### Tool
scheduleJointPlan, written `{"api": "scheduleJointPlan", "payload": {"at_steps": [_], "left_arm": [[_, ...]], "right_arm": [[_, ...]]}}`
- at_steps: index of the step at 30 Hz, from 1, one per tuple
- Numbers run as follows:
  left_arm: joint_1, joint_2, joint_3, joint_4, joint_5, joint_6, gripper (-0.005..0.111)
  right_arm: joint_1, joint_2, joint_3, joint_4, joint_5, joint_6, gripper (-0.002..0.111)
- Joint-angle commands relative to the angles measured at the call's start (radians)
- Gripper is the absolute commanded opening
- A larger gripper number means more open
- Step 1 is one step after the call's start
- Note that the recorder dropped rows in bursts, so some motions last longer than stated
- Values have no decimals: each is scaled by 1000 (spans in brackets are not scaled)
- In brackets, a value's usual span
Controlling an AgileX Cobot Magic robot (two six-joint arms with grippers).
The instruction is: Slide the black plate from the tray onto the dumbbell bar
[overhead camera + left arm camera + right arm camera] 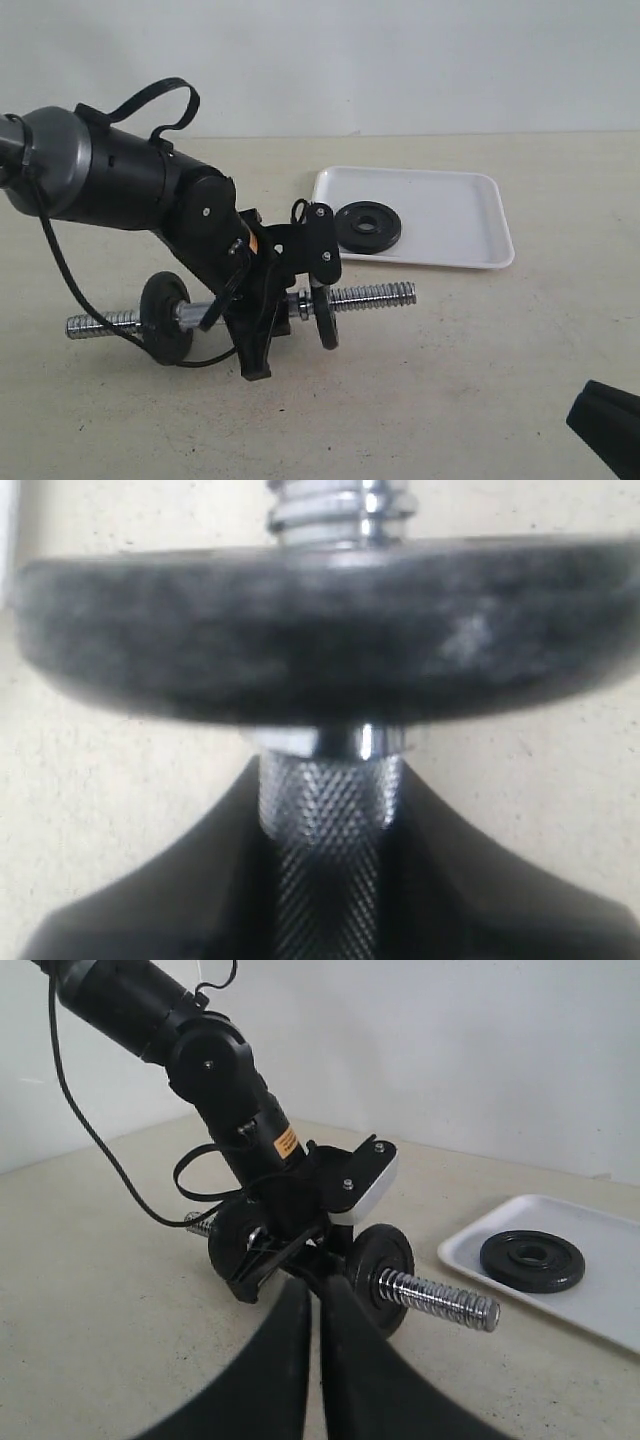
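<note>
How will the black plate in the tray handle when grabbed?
Likely heavy for its size: the black plate looks like solid metal. Lying flat, it shouldn't roll, but may skid on the smooth tray when pushed.

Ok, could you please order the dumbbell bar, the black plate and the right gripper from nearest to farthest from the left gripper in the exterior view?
From the left gripper:
1. The dumbbell bar, between its jaws.
2. The black plate, on the tray, behind and to the right.
3. The right gripper, bottom-right corner.
</note>
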Motion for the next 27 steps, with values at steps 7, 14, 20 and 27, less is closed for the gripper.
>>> {"api": "scheduleJointPlan", "payload": {"at_steps": [7,14,20,27], "left_arm": [[34,-104,-22,-4,-21,-164,4],[67,-105,-22,-4,23,-209,4],[94,-105,-22,-12,28,-223,4],[114,-105,-22,-29,19,-248,4]], "right_arm": [[-1,-3,-3,2,3,0,2],[-1,-3,-3,9,37,-2,2],[-1,-3,-3,73,136,0,2],[-1,-3,-3,129,282,-42,2]]}}
